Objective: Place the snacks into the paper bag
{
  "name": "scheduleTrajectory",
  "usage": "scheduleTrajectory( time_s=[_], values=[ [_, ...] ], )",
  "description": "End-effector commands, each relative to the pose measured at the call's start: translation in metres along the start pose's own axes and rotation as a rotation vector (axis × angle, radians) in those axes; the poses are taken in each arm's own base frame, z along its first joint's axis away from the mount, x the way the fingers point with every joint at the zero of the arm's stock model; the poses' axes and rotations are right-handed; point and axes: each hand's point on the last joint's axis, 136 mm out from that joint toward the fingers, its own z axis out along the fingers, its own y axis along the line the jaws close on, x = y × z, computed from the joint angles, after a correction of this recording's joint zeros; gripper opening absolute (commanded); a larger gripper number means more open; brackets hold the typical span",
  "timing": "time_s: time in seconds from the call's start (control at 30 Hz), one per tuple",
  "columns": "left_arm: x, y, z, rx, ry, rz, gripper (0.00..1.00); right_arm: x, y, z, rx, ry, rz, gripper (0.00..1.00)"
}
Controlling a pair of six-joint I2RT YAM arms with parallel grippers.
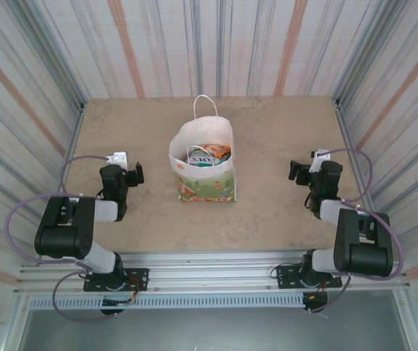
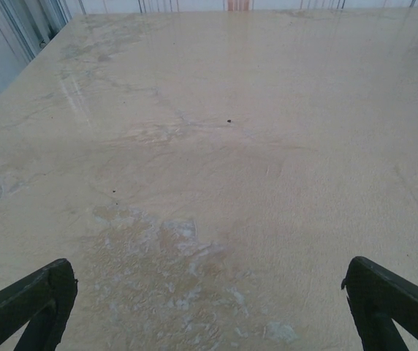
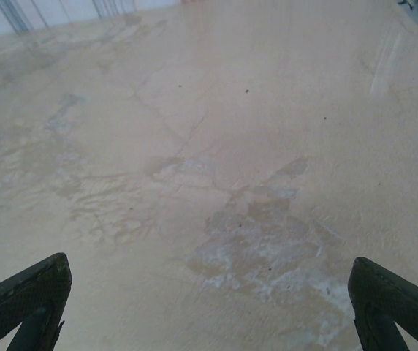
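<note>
Bolted to the metal rail (image 1: 209, 269) at 6 o'clock in the overhead view, the two arms fold up and forward onto the beige table (image 1: 267, 219). The left gripper (image 1: 138, 173) sits at about 9 o'clock from the paper bag (image 1: 207, 187) and well apart from it, with its jaws spread wide. The right gripper (image 1: 295, 170) sits at about 3 o'clock from the bag, also well apart from it and just as wide open.

In the left wrist view, the dark fingers (image 2: 37, 296) stand at the lower corners with bare, scuffed tabletop between them. The right wrist view shows the same: its fingers (image 3: 395, 296) are far apart over stained table surface.

The bag stands upright near the middle of the table with its mouth open. One white cord handle (image 1: 206, 102) rises toward 12 o'clock. The snacks (image 1: 209, 155) lie inside it. They look like teal, green and orange packets, though how many there are is hard to tell from above.
</note>
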Motion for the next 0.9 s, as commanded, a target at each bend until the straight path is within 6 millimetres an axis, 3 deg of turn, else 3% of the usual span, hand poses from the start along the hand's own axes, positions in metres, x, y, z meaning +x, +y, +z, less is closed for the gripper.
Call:
scheduleTrajectory(
  time_s=[0.0, 0.1, 0.13, 0.2, 0.27, 0.47, 0.57, 0.87],
  values=[
    [-0.008, 0.003, 0.000, -0.025, -0.020, 0.017, 0.99, -0.011, 0.017, 0.003, -0.052, -0.100, -0.010, 0.99],
    [-0.009, 0.003, 0.000, -0.025, -0.020, 0.016, 0.99, 0.005, 0.029, 0.023, -0.086, -0.084, -0.074, 0.99],
    [-0.009, 0.003, 0.000, -0.025, -0.021, 0.017, 0.99, 0.001, 0.030, 0.022, -0.079, -0.095, -0.084, 0.99],
    [-0.009, 0.003, 0.000, -0.025, -0.020, 0.017, 0.99, 0.011, 0.035, 0.019, -0.113, -0.058, -0.100, 0.99],
    [-0.009, 0.003, 0.000, -0.024, -0.020, 0.017, 0.99, 0.003, 0.036, 0.020, -0.119, -0.080, -0.100, 0.99],
    [-0.009, 0.003, 0.000, -0.025, -0.020, 0.017, 0.99, 0.005, 0.026, 0.026, -0.111, -0.033, -0.042, 0.99],
    [-0.009, 0.003, 0.000, -0.025, -0.020, 0.017, 0.99, 0.004, 0.011, 0.030, -0.005, -0.018, -0.012, 0.99],
    [-0.008, 0.000, 0.003, -0.011, -0.011, 0.025, 0.99, 0.005, 0.011, 0.031, -0.003, -0.014, -0.013, 0.99]
  ],
)
